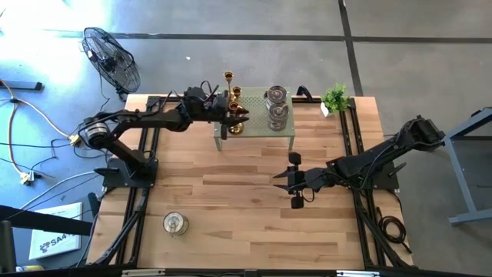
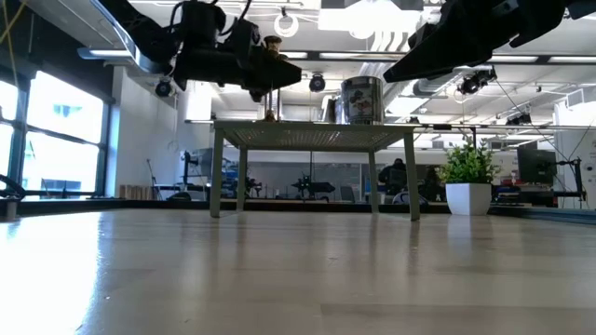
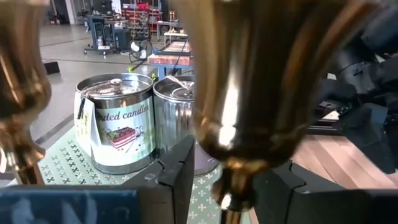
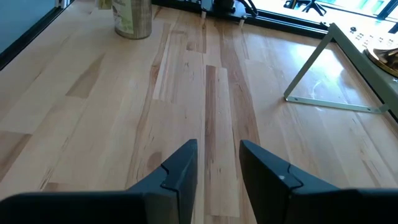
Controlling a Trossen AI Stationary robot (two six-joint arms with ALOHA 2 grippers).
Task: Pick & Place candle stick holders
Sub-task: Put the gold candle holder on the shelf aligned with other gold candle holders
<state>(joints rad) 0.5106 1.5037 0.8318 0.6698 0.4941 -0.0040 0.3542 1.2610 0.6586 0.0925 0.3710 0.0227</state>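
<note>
The left gripper (image 1: 235, 117) hangs over the small raised stand (image 1: 286, 137) at the far side of the desk (image 1: 231, 208), and in the left wrist view a gold holder (image 3: 261, 93) stands upright directly between its fingers (image 3: 177, 174). The holder's long axis is vertical, its stem running down through the gap. The fingers sit slightly spread, a sliver of space on either side of the stem, so this reads as a grip being let go, though at such close range I cannot say for sure that no pad touches the brass. A clean exit seems to call for going back along the finger line, since a sideways move would knock the tall, narrow-stemmed piece.

Just beside the left finger a second gold holder (image 3: 18, 87) stands, and beyond the fingertips sit two tins (image 3: 118, 121), squat silver-grey cylinders with paper labels. The stand top is a pale green perforated sheet.

One more silver-grey tin (image 1: 175, 224) remains on the bare wood at the near left, well apart from the stand. It lies ahead of the right gripper (image 4: 217, 162), whose fingers are parted a little and empty above the boards. The left arm's base is nearer it.
</note>
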